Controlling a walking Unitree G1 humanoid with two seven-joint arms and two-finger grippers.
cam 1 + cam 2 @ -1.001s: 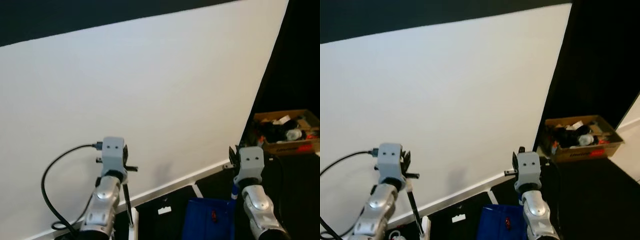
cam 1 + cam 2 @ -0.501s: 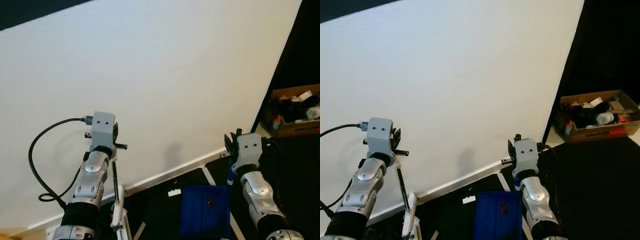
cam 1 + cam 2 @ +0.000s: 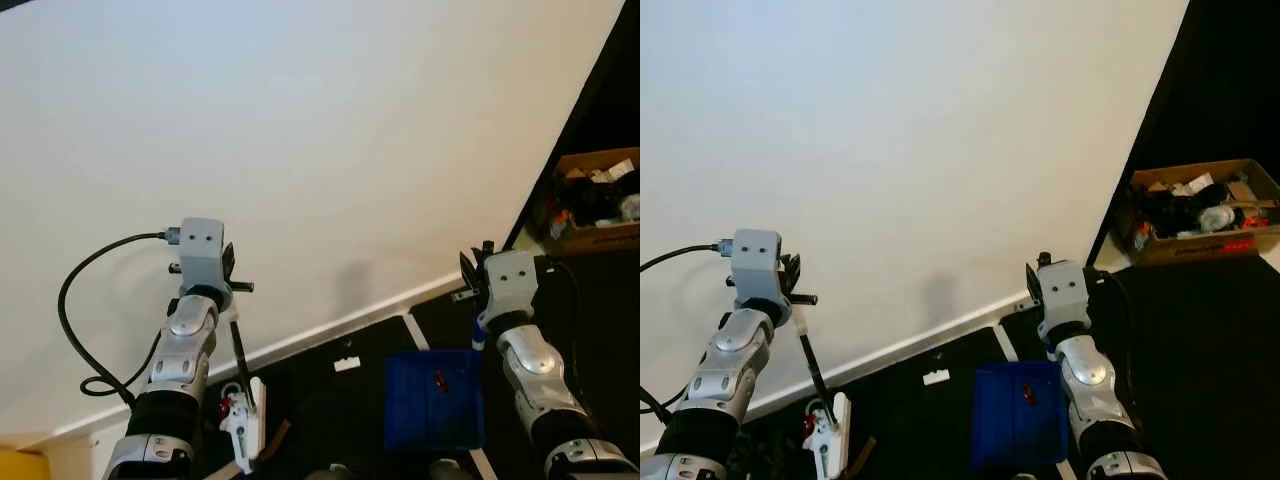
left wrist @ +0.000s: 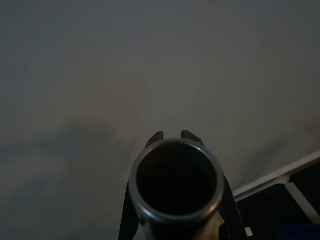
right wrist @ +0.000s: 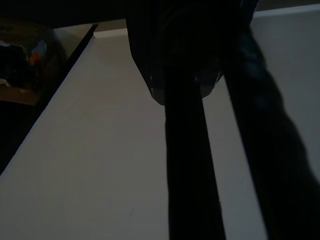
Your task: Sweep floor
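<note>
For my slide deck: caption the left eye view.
Left gripper holds a broom handle, right gripper a blue dustpan, facing a white wall.

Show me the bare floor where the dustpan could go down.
Dark floor is bare between the brush head and blue dustpan, below the baseboard, barring one white scrap. Crowded near the cardboard box.

My head views are bright and sharp against the white wall [image 3: 330, 150], the dark floor [image 3: 1200, 340] nearly black. Both my wrist views are dim; the near tube [image 4: 176, 182] blurs.
</note>
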